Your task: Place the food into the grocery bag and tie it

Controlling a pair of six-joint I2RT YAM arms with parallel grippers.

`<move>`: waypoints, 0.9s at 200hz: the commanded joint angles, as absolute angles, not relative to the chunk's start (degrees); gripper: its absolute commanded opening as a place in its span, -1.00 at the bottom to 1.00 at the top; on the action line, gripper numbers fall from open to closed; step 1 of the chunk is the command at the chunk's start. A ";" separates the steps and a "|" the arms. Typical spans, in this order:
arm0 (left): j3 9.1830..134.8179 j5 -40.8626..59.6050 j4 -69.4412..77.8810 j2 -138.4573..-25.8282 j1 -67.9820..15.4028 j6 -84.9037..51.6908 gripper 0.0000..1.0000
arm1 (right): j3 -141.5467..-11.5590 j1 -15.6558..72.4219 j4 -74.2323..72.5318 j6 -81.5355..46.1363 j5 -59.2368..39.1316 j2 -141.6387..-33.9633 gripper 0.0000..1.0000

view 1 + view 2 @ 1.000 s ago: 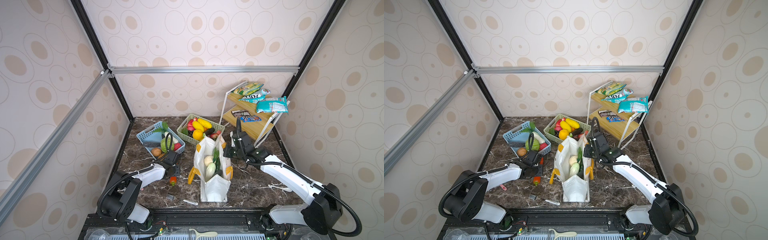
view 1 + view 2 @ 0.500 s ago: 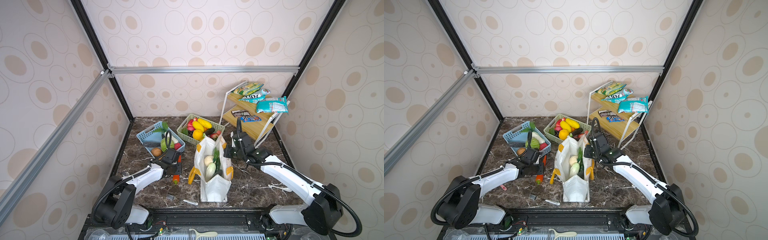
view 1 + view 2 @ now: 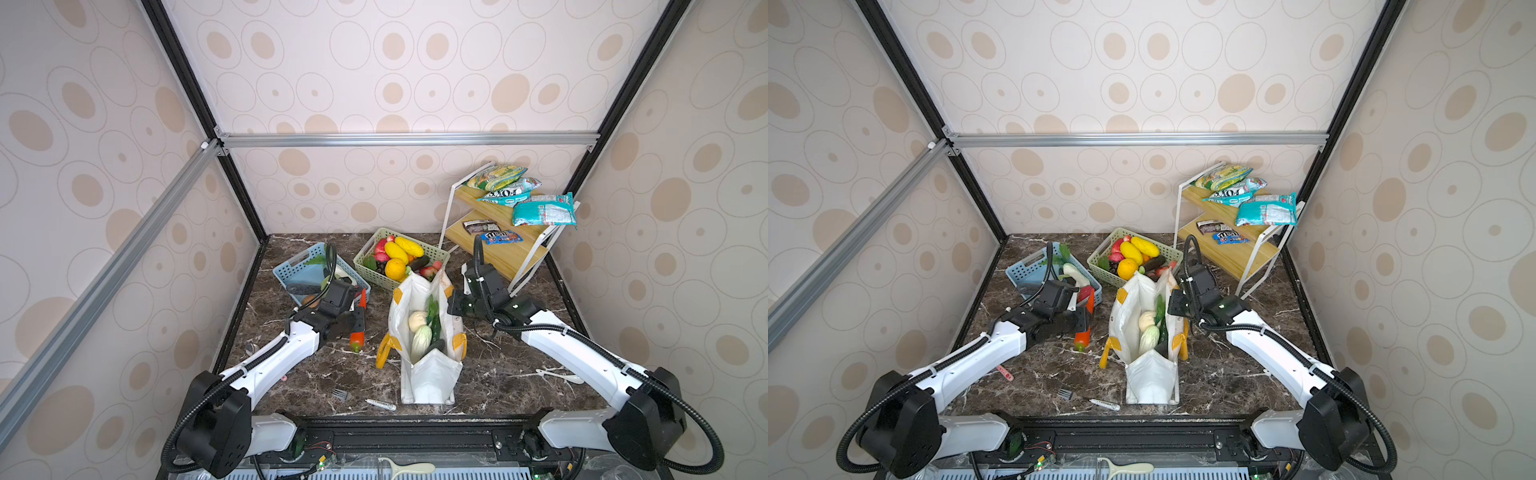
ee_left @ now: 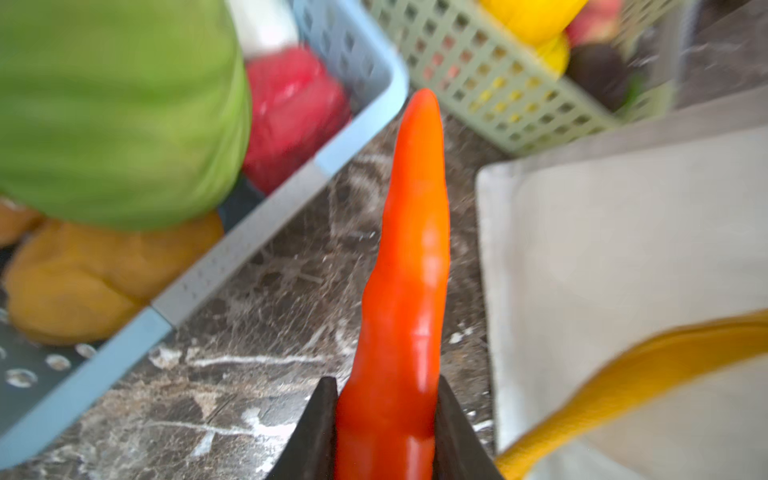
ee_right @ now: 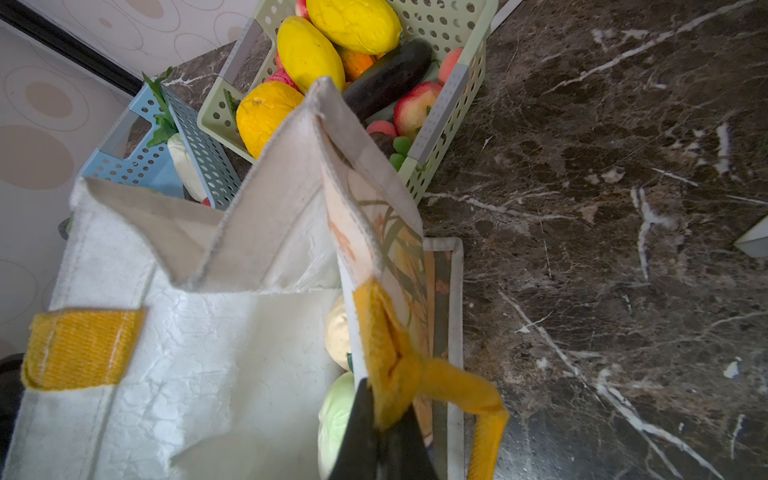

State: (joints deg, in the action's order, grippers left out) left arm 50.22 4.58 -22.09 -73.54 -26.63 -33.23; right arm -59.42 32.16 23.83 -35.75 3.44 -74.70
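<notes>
My left pincer (image 4: 386,419) is closed partway around the pepper (image 4: 415,232), one jaw on each side near its thick end, and its pointed tip sticks out ahead. In a top view the pepper (image 3: 359,318) looks lifted clear of the tabletop (image 3: 519,374). It is just beside the bag (image 3: 428,374) on its left and not yet over the mouth.

My right pincer (image 5: 384,432) is pinched tight on the yellow strap (image 5: 390,345) at the bag's right rim, which I judge holds the mouth open. The bag stands upright between my arms.

Done so far: the ball (image 3: 417,320), cabbage (image 3: 420,341), leaf (image 3: 432,305) and cucumber (image 3: 436,332) already lie inside the bag.

Left to do: the pepper must cross the near rim and drop in, so I put the loading close to finished. The tying has not begun. One strap is in my right pincer and the other hangs loose down the bag's left outside (image 3: 384,353).

More toy produce sits in the blue basket (image 3: 291,266) and the green basket (image 3: 368,249) behind. I cannot tell whether any of it is meant to go in too.
</notes>
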 commanded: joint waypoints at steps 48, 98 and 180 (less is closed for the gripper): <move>60.16 14.48 -18.88 -71.71 -26.34 -34.95 -0.37 | -59.05 31.86 26.71 -35.97 4.20 -73.96 -1.00; 60.97 26.38 -9.18 -71.82 -26.45 -40.83 -0.36 | -59.15 31.86 26.67 -35.93 4.40 -73.92 -1.00; 63.12 31.14 -0.13 -76.00 -32.61 -43.38 -0.36 | -59.06 31.90 26.46 -36.22 3.78 -74.62 -1.00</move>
State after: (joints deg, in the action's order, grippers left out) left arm 59.33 29.10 -4.60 -73.80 -29.28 -42.68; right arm -59.42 32.14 23.97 -35.75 3.44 -74.43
